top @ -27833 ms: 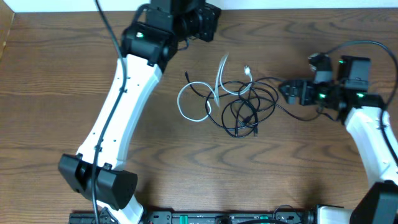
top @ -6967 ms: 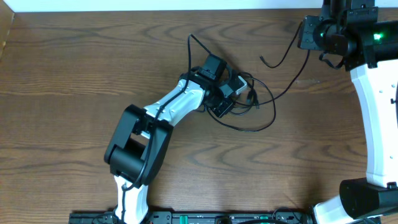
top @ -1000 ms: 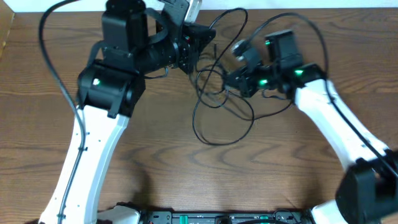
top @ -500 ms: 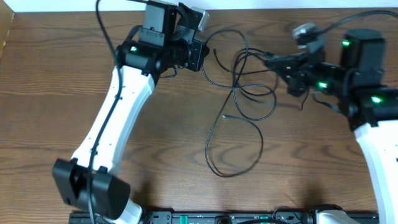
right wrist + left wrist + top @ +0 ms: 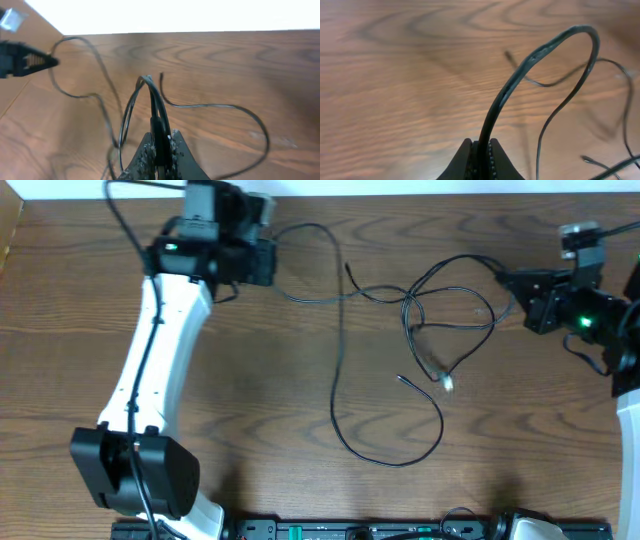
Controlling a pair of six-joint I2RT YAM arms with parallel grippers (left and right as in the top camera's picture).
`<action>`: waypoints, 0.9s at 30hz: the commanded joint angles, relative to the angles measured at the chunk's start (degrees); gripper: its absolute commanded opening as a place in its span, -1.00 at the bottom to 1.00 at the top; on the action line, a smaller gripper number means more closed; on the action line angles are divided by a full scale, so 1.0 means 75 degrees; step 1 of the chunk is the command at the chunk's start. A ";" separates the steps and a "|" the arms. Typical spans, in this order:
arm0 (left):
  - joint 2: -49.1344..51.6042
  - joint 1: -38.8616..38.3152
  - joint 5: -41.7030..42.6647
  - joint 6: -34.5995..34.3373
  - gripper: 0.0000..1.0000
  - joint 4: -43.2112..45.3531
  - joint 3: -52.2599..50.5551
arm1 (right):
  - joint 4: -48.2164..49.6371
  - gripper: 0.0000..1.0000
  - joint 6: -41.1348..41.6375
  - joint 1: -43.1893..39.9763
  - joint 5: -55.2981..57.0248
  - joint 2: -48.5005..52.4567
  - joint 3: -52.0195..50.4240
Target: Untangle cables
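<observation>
Thin black cables [image 5: 336,370] lie spread across the wooden table between my two arms. A loose knot of loops [image 5: 415,310] sits right of centre, with a small pale plug end [image 5: 447,384] below it. My left gripper [image 5: 270,262], at the top left, is shut on a black cable [image 5: 540,50] that arches up from its fingers [image 5: 481,162]. My right gripper [image 5: 507,280], at the far right, is shut on black cable strands [image 5: 147,87] that rise between its fingers [image 5: 161,147]. A long strand runs down to a wide loop [image 5: 420,450] near the front.
The left arm's white link [image 5: 150,370] slants across the table's left side down to its base [image 5: 130,475]. The table's far edge [image 5: 400,194] lies just behind both grippers. In the right wrist view the left gripper [image 5: 22,62] shows at the far left.
The arms have pulled apart, the left gripper going left and the right gripper going right. The cables between them are drawn out wider and the tangle is looser.
</observation>
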 commanded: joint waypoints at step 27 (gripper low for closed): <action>-0.0906 0.5007 0.1999 -0.1303 -0.83 0.0533 0.0146 | -0.1204 -0.98 0.0702 -0.2844 0.2361 -0.0087 -0.0012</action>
